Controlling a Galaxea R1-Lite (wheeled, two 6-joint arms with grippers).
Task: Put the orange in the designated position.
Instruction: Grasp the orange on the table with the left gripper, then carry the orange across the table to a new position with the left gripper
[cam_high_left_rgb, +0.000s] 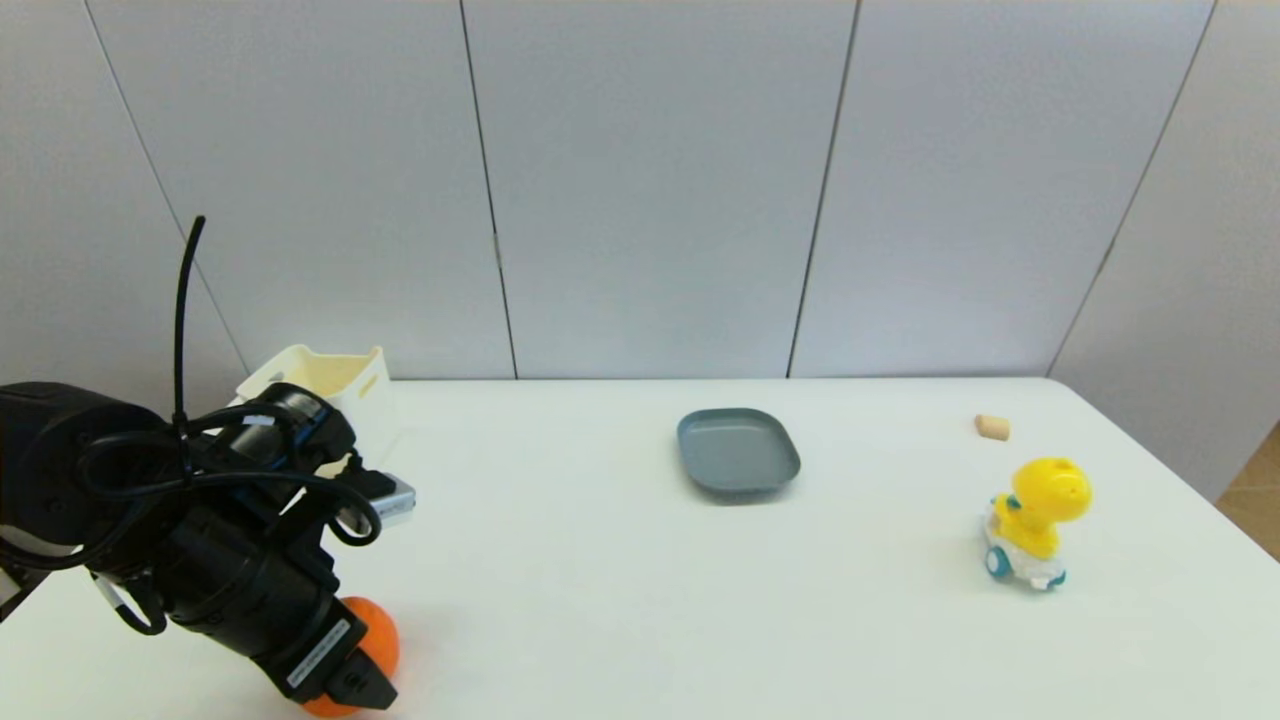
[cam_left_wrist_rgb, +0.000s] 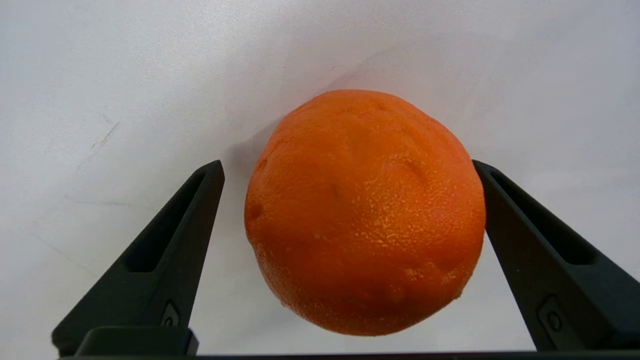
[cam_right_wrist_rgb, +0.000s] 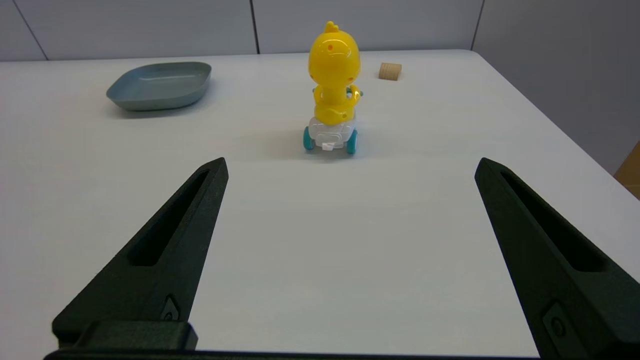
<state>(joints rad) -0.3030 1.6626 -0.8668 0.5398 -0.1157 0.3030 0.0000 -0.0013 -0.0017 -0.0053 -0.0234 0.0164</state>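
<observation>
Orange (cam_left_wrist_rgb: 365, 212) at about 7 o'clock on the white table (cam_high_left_rgb: 620, 600), close to the near edge, well apart from the grey plate (cam_high_left_rgb: 738, 450) sitting near 12 o'clock. Probably firm and moderately heavy, with dimpled matte skin that should give decent grip; round enough to roll or squirt out under an off-centre squeeze, so best taken across the widest part, at mid-height, with even pressure and no crushing.

Left gripper (cam_left_wrist_rgb: 347, 167) down over the fruit, arm bent steeply toward the table, wrist pitched downward. Wide open, straddling the orange: one finger (cam_left_wrist_rgb: 530, 240) touching or nearly touching the skin, the other finger (cam_left_wrist_rgb: 175, 240) a small gap away. Nothing clamped yet. Looks like the moment just ahead of closing.

Right gripper (cam_right_wrist_rgb: 350, 165) parked low at the near right, out of the head view, spread wide and empty, facing the yellow toy car (cam_right_wrist_rgb: 332, 90) at about 3 o'clock, with a small cork (cam_right_wrist_rgb: 390, 71) beyond it. White bin (cam_high_left_rgb: 330, 380) at 10 o'clock, behind the left arm.
</observation>
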